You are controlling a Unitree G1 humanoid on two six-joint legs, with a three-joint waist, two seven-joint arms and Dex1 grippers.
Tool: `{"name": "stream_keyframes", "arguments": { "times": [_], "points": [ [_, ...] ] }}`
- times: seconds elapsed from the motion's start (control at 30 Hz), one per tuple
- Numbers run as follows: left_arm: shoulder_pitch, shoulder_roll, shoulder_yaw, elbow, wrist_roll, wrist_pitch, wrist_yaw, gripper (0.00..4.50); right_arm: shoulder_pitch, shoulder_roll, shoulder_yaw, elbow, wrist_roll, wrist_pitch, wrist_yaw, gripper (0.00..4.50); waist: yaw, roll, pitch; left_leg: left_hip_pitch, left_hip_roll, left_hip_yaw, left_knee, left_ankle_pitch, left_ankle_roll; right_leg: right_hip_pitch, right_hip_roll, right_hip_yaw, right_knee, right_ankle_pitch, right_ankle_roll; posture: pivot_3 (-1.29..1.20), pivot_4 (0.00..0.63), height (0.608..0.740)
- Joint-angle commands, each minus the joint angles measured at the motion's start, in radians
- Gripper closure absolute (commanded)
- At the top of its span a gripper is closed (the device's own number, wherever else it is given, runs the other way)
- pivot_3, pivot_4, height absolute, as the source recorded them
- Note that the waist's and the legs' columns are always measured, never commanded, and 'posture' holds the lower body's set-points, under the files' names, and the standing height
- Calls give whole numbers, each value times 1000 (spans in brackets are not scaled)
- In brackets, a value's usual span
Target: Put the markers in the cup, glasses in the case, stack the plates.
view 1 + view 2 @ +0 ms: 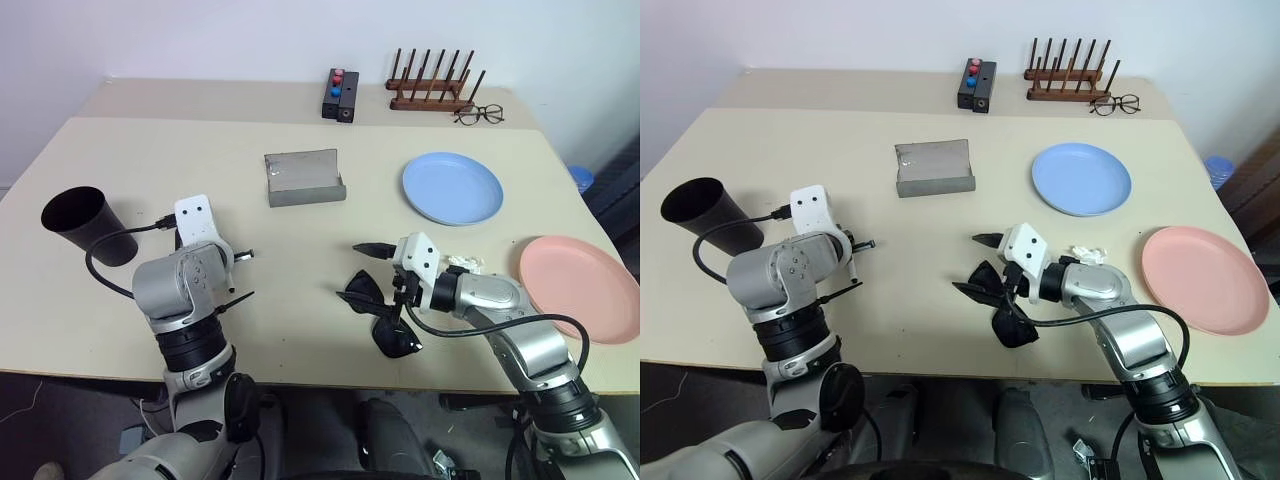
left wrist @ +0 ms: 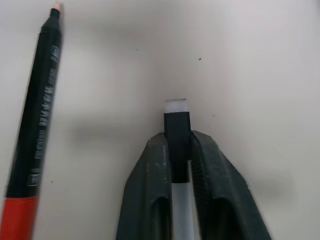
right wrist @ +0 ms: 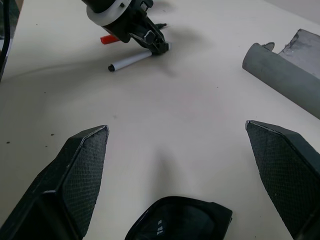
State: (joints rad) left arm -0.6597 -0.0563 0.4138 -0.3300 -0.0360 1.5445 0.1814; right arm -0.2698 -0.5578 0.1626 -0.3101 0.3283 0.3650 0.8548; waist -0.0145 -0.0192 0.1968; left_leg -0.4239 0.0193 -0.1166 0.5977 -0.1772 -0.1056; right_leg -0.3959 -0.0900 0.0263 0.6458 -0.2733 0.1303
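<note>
Nothing is finished yet. Nearest you, the sunglasses [image 1: 383, 318] lie on the bench [image 1: 300, 270] just under your right claw [image 3: 185, 165], whose fingers stand wide apart around nothing. Your left claw [image 2: 179, 150] is clamped on the white marker [image 3: 131, 60], not yet lifted as far as I can judge; the black-and-red marker [image 2: 30, 130] lies beside it, its printed lettering too blurred to read. The cup [image 1: 82, 224] stands at far left. Farther off, the case [image 1: 304, 179] sits open mid-bench, and the blue plate [image 1: 452, 188] and pink plate [image 1: 580, 287] lie apart, unstacked.
</note>
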Motion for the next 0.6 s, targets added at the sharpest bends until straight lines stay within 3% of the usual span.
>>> {"name": "stream_keyframes", "arguments": {
  "times": [0.03, 0.13, 0.53, 0.6],
  "points": [
    [0, -3, -10, -33, 0, 52, -15, 2015, -14, 9, -2, -30, 7, -3, 3, 0, -1, 0, 0, 0, 0, 0, 0, 0, 0, 0, 0, 0, 0, 0, 0, 0, 150, 740],
    [14, -12, -30, -43, 14, 70, -8, 564, -13, 9, -1, -35, 9, 0, 0, 0, -5, 0, 0, 0, 0, 0, 0, 0, 0, 0, 0, 0, 0, 0, 0, 0, 150, 740],
    [33, -174, 20, -74, 168, 70, 107, 564, -10, 8, -1, -33, 9, -1, -1, 0, -9, 0, 0, 1, 0, 0, 0, 0, 0, 0, 0, 0, 0, 0, 0, 0, 150, 740],
    [25, -182, 27, -64, 199, 70, 121, 1103, -11, 10, 0, -31, 9, -1, -1, 0, -10, 1, -1, 1, 0, 0, 0, 0, 0, 0, 0, 0, 0, 0, 0, 0, 150, 740]
  ]
}}
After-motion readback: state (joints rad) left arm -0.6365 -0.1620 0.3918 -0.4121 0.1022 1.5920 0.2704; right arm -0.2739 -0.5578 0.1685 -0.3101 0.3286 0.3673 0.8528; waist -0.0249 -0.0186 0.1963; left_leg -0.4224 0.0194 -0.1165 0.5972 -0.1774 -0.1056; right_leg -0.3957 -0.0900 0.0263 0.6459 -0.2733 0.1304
